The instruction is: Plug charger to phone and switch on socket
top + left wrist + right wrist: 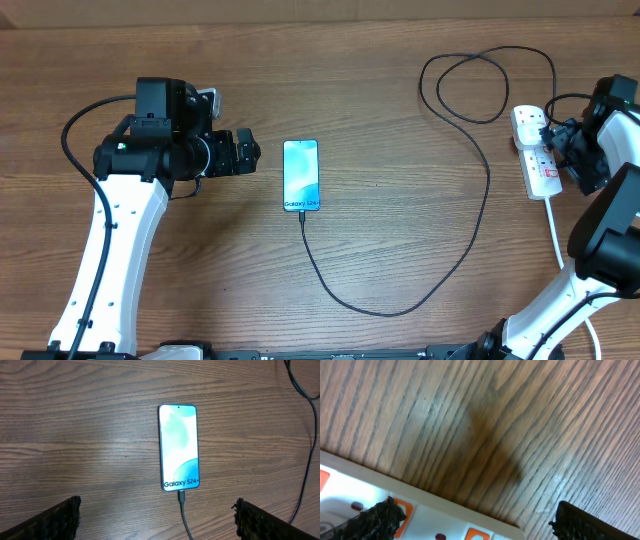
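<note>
The charger (181,496) tip meets the phone (178,447); left gripper (157,506) gapes wide, right gripper (474,506) wide over the socket (350,487)

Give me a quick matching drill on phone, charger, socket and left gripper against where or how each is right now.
1 phone
2 charger
3 socket
4 left gripper

A white, by the right gripper
B open, apart from the phone
C screen lit, face up
D black, tip at the phone's short edge

Pairs: 1-C, 2-D, 3-A, 4-B.
</note>
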Available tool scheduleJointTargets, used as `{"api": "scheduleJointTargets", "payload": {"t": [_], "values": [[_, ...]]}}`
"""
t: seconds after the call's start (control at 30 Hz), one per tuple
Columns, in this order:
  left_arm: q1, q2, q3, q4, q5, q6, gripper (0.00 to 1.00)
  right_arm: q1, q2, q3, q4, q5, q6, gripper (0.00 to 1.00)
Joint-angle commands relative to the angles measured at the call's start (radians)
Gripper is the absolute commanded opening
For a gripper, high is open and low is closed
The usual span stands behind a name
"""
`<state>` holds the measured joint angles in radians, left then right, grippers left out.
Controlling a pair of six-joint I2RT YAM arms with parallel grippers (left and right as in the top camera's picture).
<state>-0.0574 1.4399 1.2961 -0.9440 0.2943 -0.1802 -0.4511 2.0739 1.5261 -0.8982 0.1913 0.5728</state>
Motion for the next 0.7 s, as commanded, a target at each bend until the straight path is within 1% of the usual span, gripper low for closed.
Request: {"api": "scheduleJointTargets", "payload": {"t": [0.0, 0.33, 0.53, 0.67], "values": [[0.003, -0.007, 0.000, 0.002, -0.007, -0.003, 1.00, 0.012, 0.008, 0.009, 0.011, -0.099, -0.010, 1.00], [0.003, -0.007, 0.000, 0.002, -0.007, -0.003, 1.00, 0.012, 0.009, -0.035, 0.018, -0.105, -0.010, 1.00], [0.003, -0.007, 0.000, 0.002, -0.007, -0.003, 0.99, 0.012, 0.009, -0.035, 0.017, -0.187, -0.103, 1.00], [0.003, -0.007, 0.000, 0.002, -0.007, -0.003, 1.00, 0.012, 0.009, -0.035, -0.005, -0.194, -0.111, 1.00]]}}
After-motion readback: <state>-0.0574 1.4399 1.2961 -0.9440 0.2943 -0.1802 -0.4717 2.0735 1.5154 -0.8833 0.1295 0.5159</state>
